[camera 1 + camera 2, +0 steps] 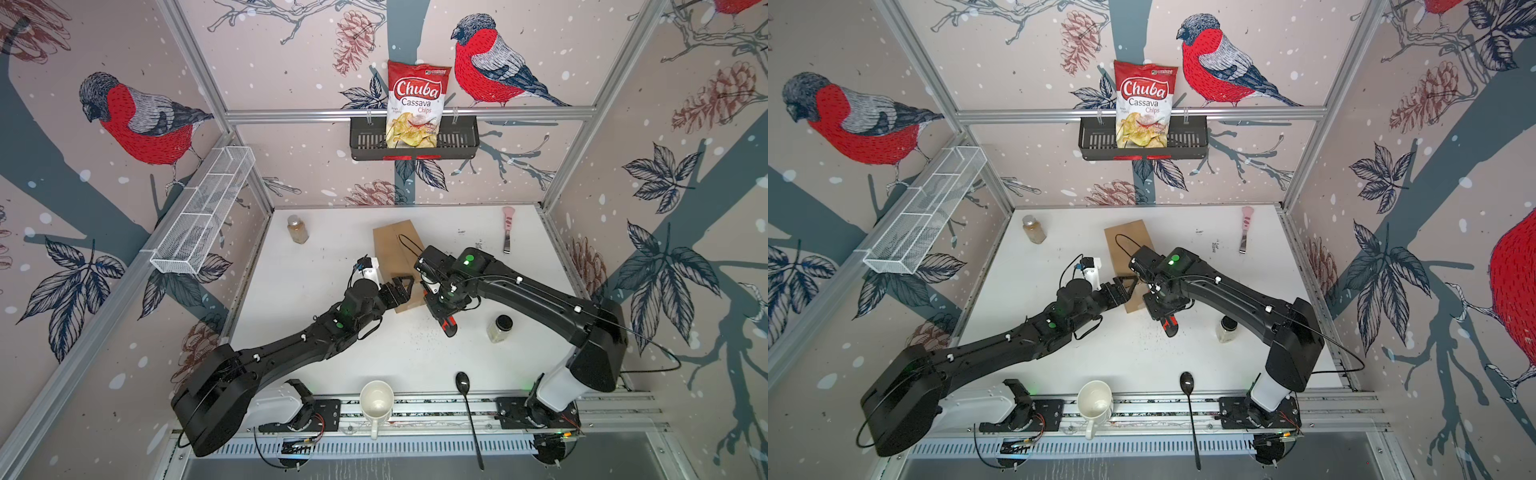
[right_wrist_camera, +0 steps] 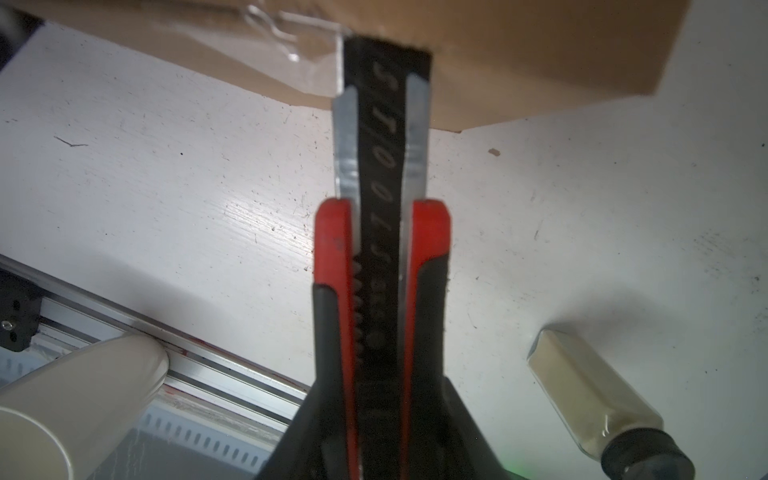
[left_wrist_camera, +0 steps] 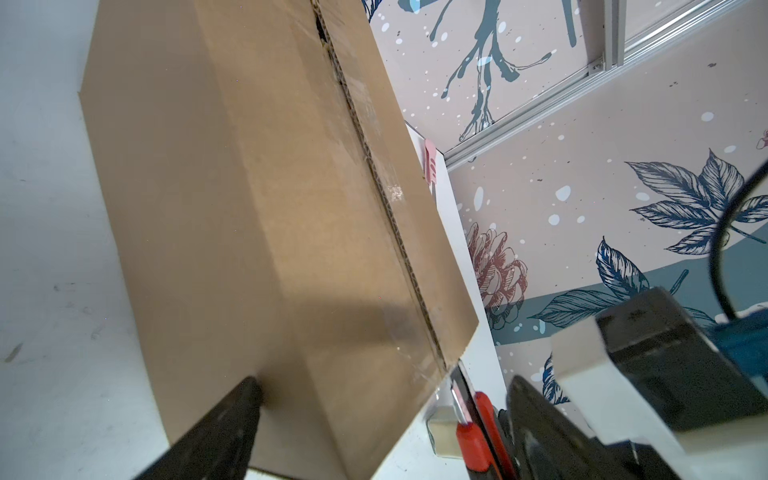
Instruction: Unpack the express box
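Odds and ends around the white tabletop (image 1: 415,361).
A red-and-white Chuba chips bag (image 1: 417,104) stands in a black slotted wall basket (image 1: 461,139); a white wire-mesh shelf (image 1: 203,216) hangs left. Below: brown-filled clear bottle (image 1: 298,229), pink-handled scraper (image 1: 507,228), black-lidded glass jar (image 1: 500,328), black spoon (image 1: 467,409), cream mug (image 1: 376,403).

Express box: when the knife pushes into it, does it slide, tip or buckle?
Likely slides: express box sits on a smooth white table, with the open left gripper only straddling its end. Probably resists buckling: corrugated walls, taped seam. Tipping looks unlikely; it lies on a long face.
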Robot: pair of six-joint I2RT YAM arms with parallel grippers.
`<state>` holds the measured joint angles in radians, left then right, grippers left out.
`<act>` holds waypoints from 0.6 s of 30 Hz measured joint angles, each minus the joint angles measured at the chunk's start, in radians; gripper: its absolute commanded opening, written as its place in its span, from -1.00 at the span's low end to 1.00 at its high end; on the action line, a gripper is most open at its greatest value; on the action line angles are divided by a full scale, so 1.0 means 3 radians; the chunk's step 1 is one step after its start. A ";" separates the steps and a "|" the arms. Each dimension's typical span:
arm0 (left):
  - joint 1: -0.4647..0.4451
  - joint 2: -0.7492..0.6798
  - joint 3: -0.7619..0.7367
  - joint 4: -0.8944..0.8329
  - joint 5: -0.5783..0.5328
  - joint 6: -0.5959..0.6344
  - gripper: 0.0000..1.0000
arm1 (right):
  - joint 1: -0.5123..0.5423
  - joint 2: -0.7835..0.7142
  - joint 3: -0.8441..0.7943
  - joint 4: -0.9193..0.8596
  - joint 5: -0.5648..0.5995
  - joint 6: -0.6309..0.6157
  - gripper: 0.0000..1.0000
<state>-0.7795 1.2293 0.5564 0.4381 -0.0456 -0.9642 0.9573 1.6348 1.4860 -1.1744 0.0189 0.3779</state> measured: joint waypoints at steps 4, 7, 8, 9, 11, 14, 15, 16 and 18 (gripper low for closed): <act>-0.0018 0.0023 0.0005 0.0018 -0.0070 -0.0014 0.83 | 0.0025 0.0020 0.0027 -0.0029 0.0010 0.0047 -0.92; -0.0023 0.0034 0.0009 0.0028 -0.0111 -0.0020 0.83 | 0.0033 0.0033 0.0034 -0.0028 0.0017 0.0050 -0.92; -0.0024 0.0036 0.0009 0.0034 -0.0120 -0.0023 0.84 | 0.0037 0.0036 0.0039 -0.0029 0.0018 0.0051 -0.92; -0.0024 0.0037 0.0009 0.0034 -0.0126 -0.0025 0.84 | 0.0039 0.0037 0.0042 -0.0029 0.0018 0.0051 -0.92; -0.0024 0.0037 0.0009 0.0036 -0.0136 -0.0027 0.84 | 0.0043 0.0039 0.0043 -0.0029 0.0018 0.0051 -0.93; -0.0028 0.0037 0.0009 0.0036 -0.0154 -0.0028 0.84 | 0.0043 0.0039 0.0043 -0.0029 0.0018 0.0051 -0.92; -0.0029 0.0037 0.0009 0.0036 -0.0165 -0.0029 0.84 | 0.0043 0.0039 0.0043 -0.0029 0.0018 0.0051 -0.92; -0.0031 0.0037 0.0009 0.0036 -0.0174 -0.0036 0.84 | 0.0043 0.0039 0.0043 -0.0029 0.0018 0.0051 -0.92; -0.0031 0.0037 0.0009 0.0038 -0.0200 -0.0051 0.84 | 0.0043 0.0032 0.0043 -0.0029 0.0017 0.0048 -0.92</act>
<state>-0.7887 1.2404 0.5591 0.4496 -0.1055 -0.9794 0.9703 1.6444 1.4990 -1.1831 0.0238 0.3923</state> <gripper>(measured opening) 0.917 0.316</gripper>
